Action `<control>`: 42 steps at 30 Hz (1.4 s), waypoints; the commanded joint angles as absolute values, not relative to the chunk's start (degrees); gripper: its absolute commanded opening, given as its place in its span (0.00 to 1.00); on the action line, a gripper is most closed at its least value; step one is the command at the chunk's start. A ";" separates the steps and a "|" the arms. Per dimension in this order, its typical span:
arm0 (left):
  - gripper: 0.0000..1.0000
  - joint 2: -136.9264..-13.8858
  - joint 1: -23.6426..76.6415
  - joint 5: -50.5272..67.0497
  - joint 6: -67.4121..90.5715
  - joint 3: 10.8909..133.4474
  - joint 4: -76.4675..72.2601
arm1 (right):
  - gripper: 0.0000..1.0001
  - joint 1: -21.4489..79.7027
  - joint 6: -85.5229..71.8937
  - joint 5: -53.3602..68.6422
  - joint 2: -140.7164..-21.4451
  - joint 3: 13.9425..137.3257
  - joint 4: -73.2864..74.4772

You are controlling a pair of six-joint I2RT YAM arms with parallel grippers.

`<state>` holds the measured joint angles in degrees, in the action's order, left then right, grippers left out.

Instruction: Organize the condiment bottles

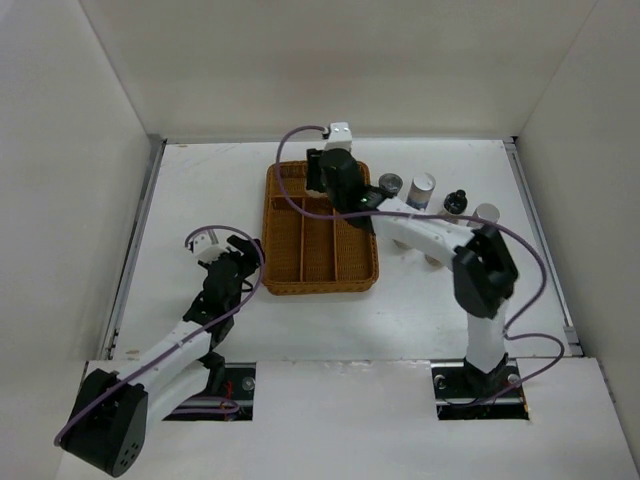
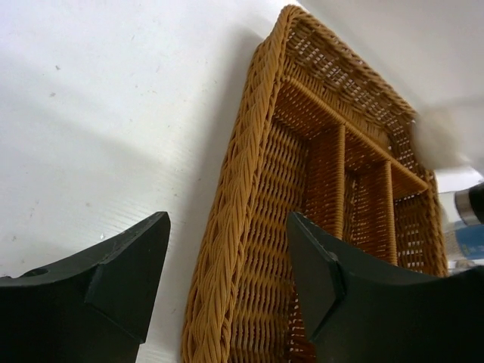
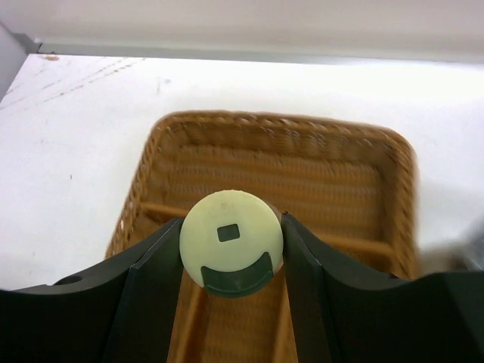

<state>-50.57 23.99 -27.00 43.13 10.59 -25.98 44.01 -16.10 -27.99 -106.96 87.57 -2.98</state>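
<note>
**A:** Nearest the lens in the right wrist view, the right hand (image 3: 231, 227) pinches the round jar with the pale yellow-green lid (image 3: 227, 219), one black finger pressed to each side of the lid. How would you set it down well?

**B:** Start from the big things. The white bench (image 1: 200, 200) carries the brown wicker divided tray (image 1: 372, 272) at centre frame in the top view, and the jar hangs over the tray's upper end there. In the wrist view it sits right over a cross divider, so I cannot tell which compartment lies under it.

**A:** So shift before lowering?

**B:** I'd judge so. Bring it clear of the divider and over one compartment's floor. Keep it upright, go straight down, and spread the fingers only once the base rests. Set on a wicker rib, it would likely tip.

**A:** And the left hand (image 2: 227, 223)?

**B:** Spread, nothing between its fingers, low and just beside the tray's left rim, left of centre in the top view. It looks close enough to steady the tray if it slides.

**A:** The rest?

**B:** The other condiment bottles (image 1: 422, 190) stand in a row on the bench right of the tray, upper right, partly hidden by the right arm (image 1: 430, 230). Leave them room.
</note>
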 commanded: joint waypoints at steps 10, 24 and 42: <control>0.63 -48.95 22.02 -23.56 44.21 9.58 -29.53 | 0.38 44.08 -14.23 -22.60 -131.83 121.19 -0.18; 0.63 -50.54 21.14 -20.92 45.09 9.58 -30.85 | 0.49 44.25 -20.21 -20.65 -136.05 118.83 2.55; 0.64 -49.65 20.43 -20.92 45.09 8.96 -31.29 | 0.79 44.25 -20.57 -20.30 -111.91 98.64 -8.25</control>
